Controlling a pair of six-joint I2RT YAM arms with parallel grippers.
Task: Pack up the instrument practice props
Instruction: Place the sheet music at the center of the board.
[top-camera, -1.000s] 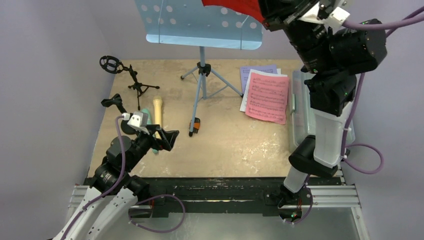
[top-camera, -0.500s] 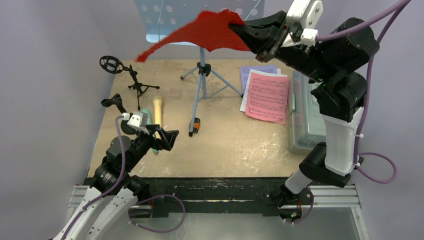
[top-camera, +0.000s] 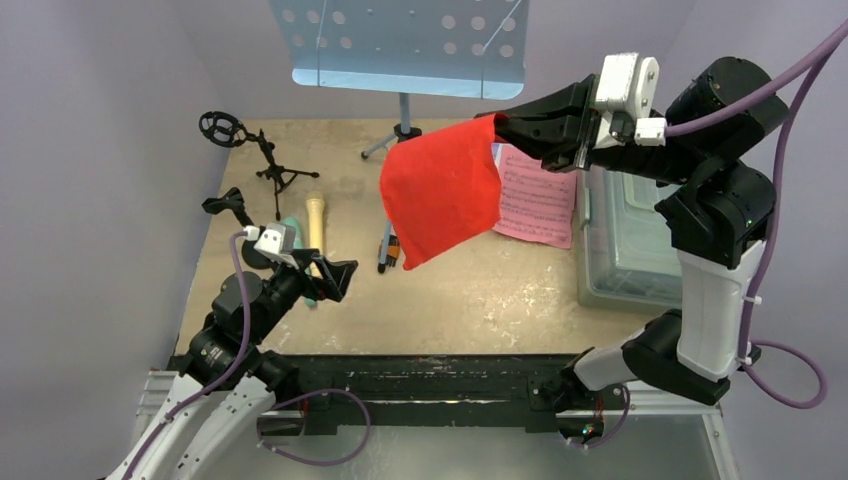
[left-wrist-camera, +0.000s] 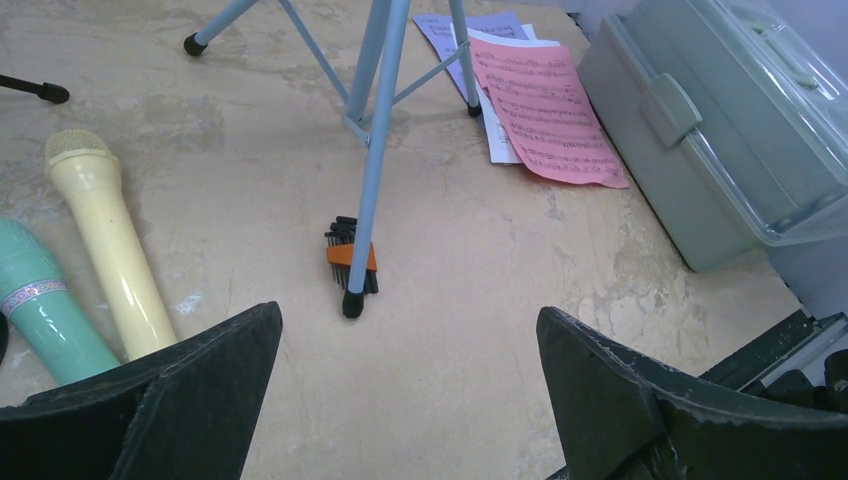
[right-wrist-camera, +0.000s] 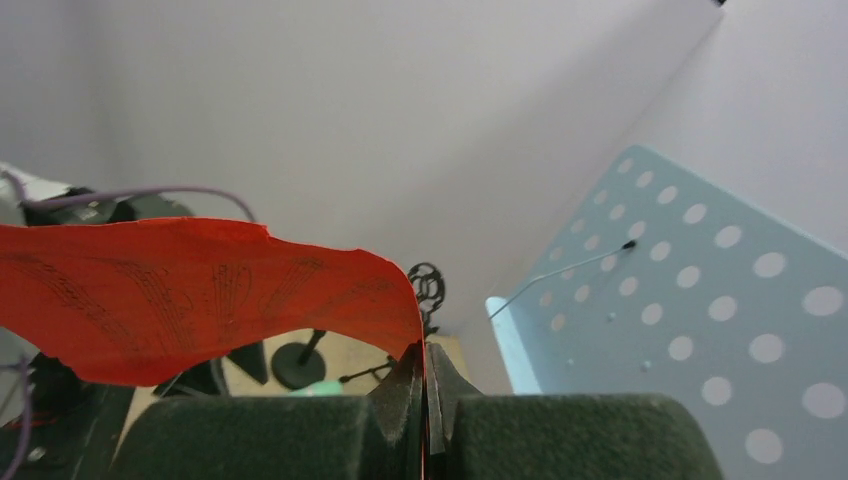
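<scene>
My right gripper (top-camera: 502, 126) is shut on the corner of the red sheet-music page (top-camera: 442, 190), which hangs in the air over the table's middle; it also shows in the right wrist view (right-wrist-camera: 190, 295). The light-blue tripod (top-camera: 403, 160) with its perforated tray (top-camera: 410, 45) stands at the back. The pink page (top-camera: 540, 195) lies on a purple page (top-camera: 492, 141) beside the tub. The yellow microphone (top-camera: 316, 220) and the mint-green microphone (left-wrist-camera: 40, 300) lie at the left. My left gripper (top-camera: 335, 280) is open and empty just right of them. A small black microphone tripod and a black round-based stand are at the back left.
A translucent grey plastic tub (top-camera: 625, 235) with its lid shut stands at the table's right edge. A small orange and black key set (left-wrist-camera: 350, 260) lies at the tripod's near foot. Walls close in on both sides.
My right arm has swung down and towards me with the red page, from up at the tray to above the table's middle. The left arm has not moved.
</scene>
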